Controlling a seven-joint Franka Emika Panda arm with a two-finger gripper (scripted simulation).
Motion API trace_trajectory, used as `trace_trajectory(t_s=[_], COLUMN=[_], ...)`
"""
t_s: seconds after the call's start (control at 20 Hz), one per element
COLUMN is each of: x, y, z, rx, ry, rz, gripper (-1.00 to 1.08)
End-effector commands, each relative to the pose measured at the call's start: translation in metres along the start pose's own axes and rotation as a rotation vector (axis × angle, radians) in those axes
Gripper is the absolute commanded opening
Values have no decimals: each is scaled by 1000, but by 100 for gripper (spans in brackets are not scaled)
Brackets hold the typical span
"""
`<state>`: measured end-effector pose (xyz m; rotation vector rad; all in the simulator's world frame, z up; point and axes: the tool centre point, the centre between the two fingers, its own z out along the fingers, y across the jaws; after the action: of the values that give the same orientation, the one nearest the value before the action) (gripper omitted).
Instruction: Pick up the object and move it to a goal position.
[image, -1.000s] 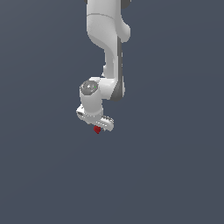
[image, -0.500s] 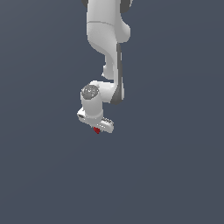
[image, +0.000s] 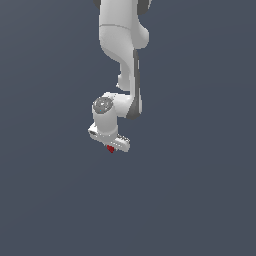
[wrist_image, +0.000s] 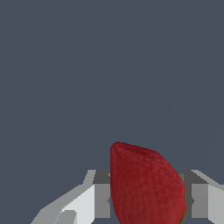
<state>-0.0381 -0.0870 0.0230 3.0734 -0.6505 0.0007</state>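
1. Jaws are closing in on the strawberry (wrist_image: 146, 186) from both sides, with a little daylight showing between the grey fingers (wrist_image: 101, 199) and the red skin, so the gripper (image: 111, 146) is likely not gripping it firmly yet
2. Arm (image: 122, 65) is reaching down from above over a plain dark floor (image: 200, 200), with the fruit not yet lifted, as far as I can judge
3. Gripper is dwarfing the fruit, which is peeking out just beneath it in the exterior view, so it is likely weighing very little
4. Strawberry is tapering to a point, with dimpled skin; I am judging it soft and bruisable, so the hold is best sitting across the broad middle, squeezing gently, since the narrow tip is likely slipping out
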Motion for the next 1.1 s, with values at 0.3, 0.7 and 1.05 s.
trace_trajectory(t_s=[0.3,0.7,1.05], x=[-11,-38,-65], y=[-29,-102,-183], z=[-1,-5,-9], rx=[0,0,0], ry=[0,0,0], rz=[-1,-1,-1], gripper=[-100,-100,-100])
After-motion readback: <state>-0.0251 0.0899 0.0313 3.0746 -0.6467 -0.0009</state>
